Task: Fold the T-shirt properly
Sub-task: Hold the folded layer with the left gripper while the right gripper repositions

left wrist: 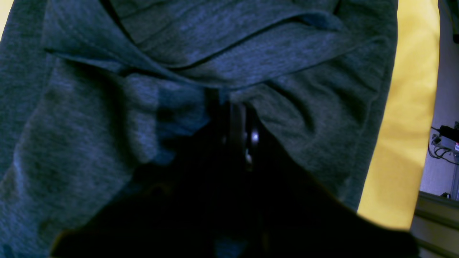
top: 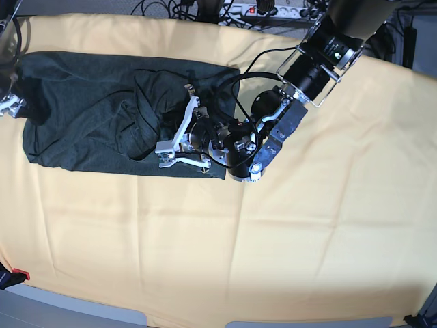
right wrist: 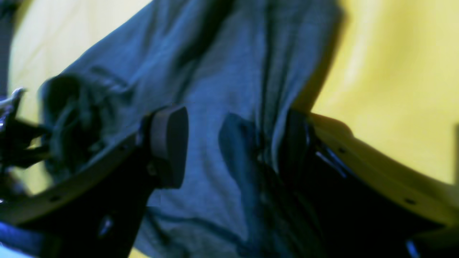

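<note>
The T-shirt (top: 102, 116) lies spread across the far left part of the desk, on the pale yellow cloth (top: 273, 239) that covers the whole top, with loose folds bunched near its middle and right edge. The left arm reaches down from the far right, and its left gripper (top: 174, 147) hovers over the shirt's right edge; in the left wrist view its fingers are shut tight, with dark knit gathered just ahead of them, though whether cloth is pinched between them cannot be told. The right gripper (right wrist: 229, 143) is at the shirt's left end, fingers (right wrist: 168, 143) spread wide with shirt fabric lying between them. Behind the desk, cables and a power strip (top: 273, 10) run along the back edge.
</note>
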Robot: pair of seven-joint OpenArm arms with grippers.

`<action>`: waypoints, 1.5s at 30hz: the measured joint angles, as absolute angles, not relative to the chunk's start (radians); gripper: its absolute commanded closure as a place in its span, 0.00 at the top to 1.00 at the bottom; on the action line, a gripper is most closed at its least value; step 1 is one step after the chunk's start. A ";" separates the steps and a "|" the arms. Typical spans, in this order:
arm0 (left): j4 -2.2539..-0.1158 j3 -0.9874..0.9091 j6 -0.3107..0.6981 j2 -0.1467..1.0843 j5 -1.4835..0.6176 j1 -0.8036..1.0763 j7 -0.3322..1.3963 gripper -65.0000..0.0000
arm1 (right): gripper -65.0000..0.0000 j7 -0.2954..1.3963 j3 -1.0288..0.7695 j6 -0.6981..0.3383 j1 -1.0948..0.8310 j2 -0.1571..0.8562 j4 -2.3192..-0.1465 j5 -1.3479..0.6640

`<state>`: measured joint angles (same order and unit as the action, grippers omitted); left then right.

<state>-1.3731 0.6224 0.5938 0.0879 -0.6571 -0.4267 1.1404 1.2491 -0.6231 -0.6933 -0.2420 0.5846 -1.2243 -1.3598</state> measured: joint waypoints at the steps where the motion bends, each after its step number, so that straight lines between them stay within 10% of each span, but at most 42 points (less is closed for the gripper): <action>1: -1.373 0.622 0.594 0.088 -0.657 -0.427 1.140 0.00 | 0.63 1.274 -0.624 -0.694 -0.243 0.585 -1.224 -1.384; 31: -1.373 0.622 0.594 0.086 -0.657 -0.427 1.140 0.00 | 0.61 1.399 -0.607 -0.699 -0.165 0.568 -1.223 -1.462; 38: -1.373 0.622 0.594 0.086 -0.657 -0.427 1.140 0.00 | 0.00 1.400 -0.603 -0.698 -0.165 0.567 -1.223 -1.459; 45: -1.373 0.622 0.594 0.086 -0.657 -0.427 1.140 0.00 | 0.00 1.402 -0.603 -0.697 -0.162 0.587 -1.223 -1.456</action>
<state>-1.3731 0.6224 0.5938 0.0860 -0.6571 -0.4267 1.1400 1.4021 -0.6025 -0.6971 -0.1619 0.5869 -1.2228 -1.4559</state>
